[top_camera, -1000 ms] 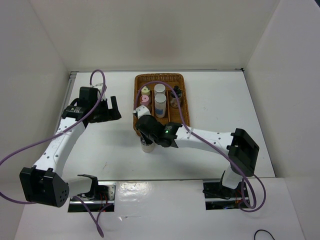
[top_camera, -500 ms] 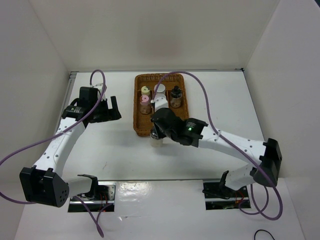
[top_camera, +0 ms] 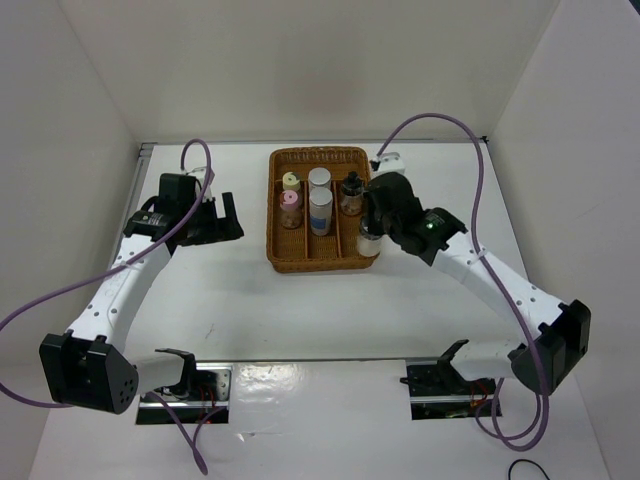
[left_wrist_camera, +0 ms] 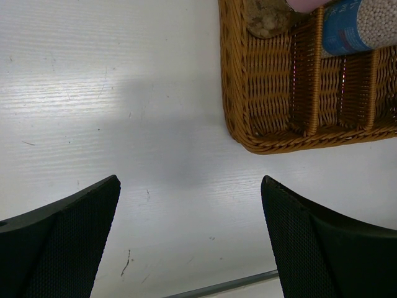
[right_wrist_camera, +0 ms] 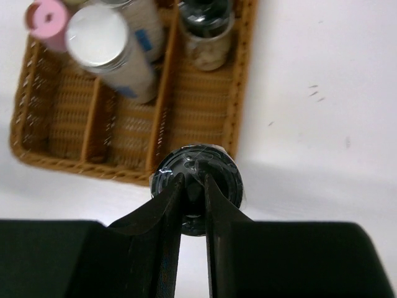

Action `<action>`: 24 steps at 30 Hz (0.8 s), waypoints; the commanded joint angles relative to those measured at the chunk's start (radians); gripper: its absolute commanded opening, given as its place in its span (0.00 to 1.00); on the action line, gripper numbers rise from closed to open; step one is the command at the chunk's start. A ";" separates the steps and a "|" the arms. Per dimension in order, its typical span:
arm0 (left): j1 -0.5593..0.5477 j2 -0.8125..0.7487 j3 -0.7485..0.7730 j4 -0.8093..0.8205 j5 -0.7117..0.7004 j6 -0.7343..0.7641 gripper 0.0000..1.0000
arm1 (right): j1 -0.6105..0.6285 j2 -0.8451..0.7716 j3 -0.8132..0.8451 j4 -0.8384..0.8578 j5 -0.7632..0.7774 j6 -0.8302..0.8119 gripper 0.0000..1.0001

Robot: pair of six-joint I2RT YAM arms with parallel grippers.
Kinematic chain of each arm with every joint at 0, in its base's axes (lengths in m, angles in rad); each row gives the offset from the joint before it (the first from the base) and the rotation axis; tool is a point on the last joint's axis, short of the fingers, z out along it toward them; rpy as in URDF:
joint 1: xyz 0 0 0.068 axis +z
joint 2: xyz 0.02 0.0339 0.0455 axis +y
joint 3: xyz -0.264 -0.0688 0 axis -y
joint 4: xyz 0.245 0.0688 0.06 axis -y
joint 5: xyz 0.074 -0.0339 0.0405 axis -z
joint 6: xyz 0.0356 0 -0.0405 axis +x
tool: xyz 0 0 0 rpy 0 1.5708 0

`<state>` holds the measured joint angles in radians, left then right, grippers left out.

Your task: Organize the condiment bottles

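Okay, we're seeing the two grey-capped jars (top_camera: pixel 320 200) wearing blue labels (right_wrist_camera: pixel 144 40), but we're reading no legible text. The right gripper (right_wrist_camera: pixel 193 186) is clenching a black-capped jar (top_camera: pixel 368 244) at the wicker tray's (top_camera: pixel 300 263) near right corner, carried over from its near left corner a second ago. The left gripper (left_wrist_camera: pixel 189 186) is hanging wide open, unmoved.

Wicker tray (top_camera: pixel 302 262) is brown, woven. Yellow-capped jar (top_camera: pixel 291 181), pink-capped jar (top_camera: pixel 290 200), two blue-labelled jars (top_camera: pixel 320 205) with pale grey caps, a black-capped jar (top_camera: pixel 351 188) and another black-capped jar (right_wrist_camera: pixel 197 180). Table (top_camera: pixel 230 300) white, cables (top_camera: pixel 196 143) purple, arms (top_camera: pixel 120 290) white.
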<state>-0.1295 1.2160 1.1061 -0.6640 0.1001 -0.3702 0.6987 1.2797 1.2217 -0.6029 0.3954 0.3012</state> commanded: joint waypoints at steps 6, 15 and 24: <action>0.005 0.004 0.028 0.029 0.020 -0.001 1.00 | -0.116 0.056 0.079 0.150 -0.036 -0.105 0.06; 0.005 0.004 0.028 0.038 0.010 -0.010 1.00 | -0.116 0.182 0.137 0.210 -0.046 -0.123 0.06; 0.005 0.033 0.037 0.047 0.010 -0.010 1.00 | -0.134 0.280 0.170 0.278 -0.066 -0.132 0.06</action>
<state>-0.1295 1.2354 1.1061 -0.6498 0.1028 -0.3710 0.5770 1.5497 1.3319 -0.4450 0.3279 0.1825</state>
